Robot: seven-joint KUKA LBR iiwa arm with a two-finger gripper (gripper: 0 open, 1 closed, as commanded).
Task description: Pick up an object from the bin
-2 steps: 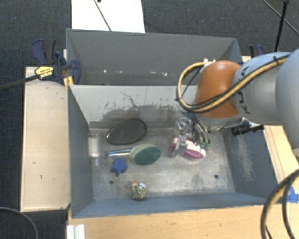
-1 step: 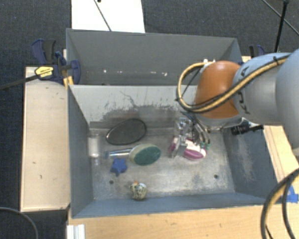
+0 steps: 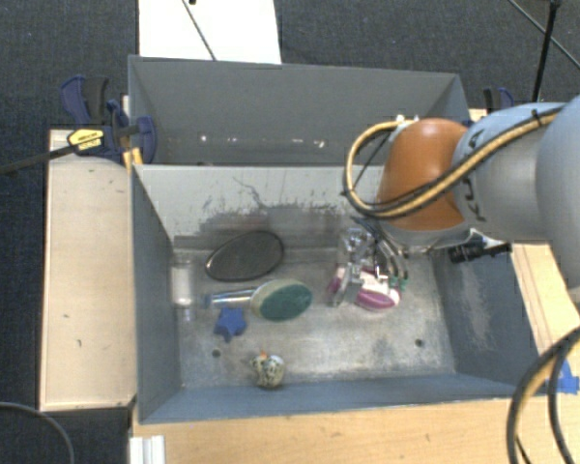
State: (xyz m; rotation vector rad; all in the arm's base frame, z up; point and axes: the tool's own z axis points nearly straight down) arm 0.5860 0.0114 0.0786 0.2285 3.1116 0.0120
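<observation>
In the camera view the gripper (image 3: pixel 369 276) is low over the right middle of the bin (image 3: pixel 300 100), under the arm's orange cover. The fingers (image 3: pixel 354 259) look apart, their tips at the far side of a small purple-and-white thing (image 3: pixel 377 297) that lies on the floor there. It is not clamped, and I would not call it held. It looks like smooth moulded plastic, rounded and low, white on top and magenta along its near edge, with a small pink bit at its left end. That shape is the main risk. If the fingers close on a curved, slick side, the thing may squirt out toward the near wall. If they close only on the pink end, it may tip and drop on the lift. The tips are also close to the scuffed metal floor, so any further descent could jam them against it. To the left lie a brush (image 3: pixel 282 300) with a green oval head and blue handle, a flat dark oval (image 3: pixel 244 254) with a matte face, a blue piece (image 3: pixel 230 325) and a clear tube (image 3: pixel 182 284) by the left wall. A speckled ball (image 3: pixel 268 370) sits near the front wall. All of these but the brush, whose head lies close beside the left finger, are well clear of the grasp and unlikely to interfere.
</observation>
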